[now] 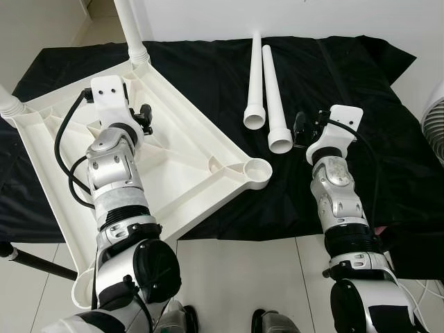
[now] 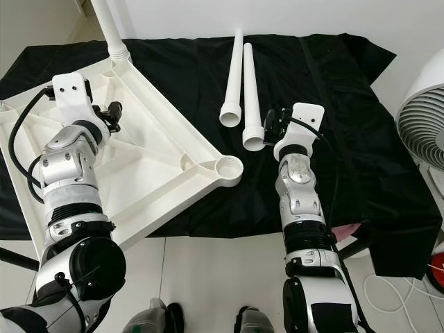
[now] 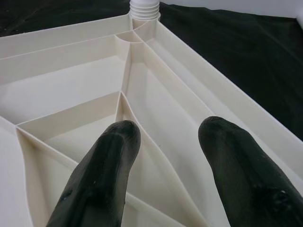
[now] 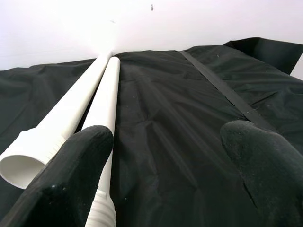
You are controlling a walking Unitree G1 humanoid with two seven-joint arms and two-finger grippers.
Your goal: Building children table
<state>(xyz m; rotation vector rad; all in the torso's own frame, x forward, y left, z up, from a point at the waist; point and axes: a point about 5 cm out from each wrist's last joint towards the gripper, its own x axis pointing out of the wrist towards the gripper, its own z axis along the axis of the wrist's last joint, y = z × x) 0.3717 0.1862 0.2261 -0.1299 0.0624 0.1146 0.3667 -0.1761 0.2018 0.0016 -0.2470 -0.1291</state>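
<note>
- The upturned tabletop (image 1: 173, 159) is lying on the cloth (image 1: 333, 90), at left.
- Two loose legs (image 1: 267, 90) are lying side by side to its right.
- A fan (image 2: 423, 118) is standing far right.

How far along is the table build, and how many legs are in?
Two legs already stand in corner sockets of the upturned tabletop. Nothing is in hand: the left gripper hovers open over the tabletop's ribs, and the right gripper is open beside the two loose legs lying on the black cloth. Left: both loose legs; the near corner socket is empty.
</note>
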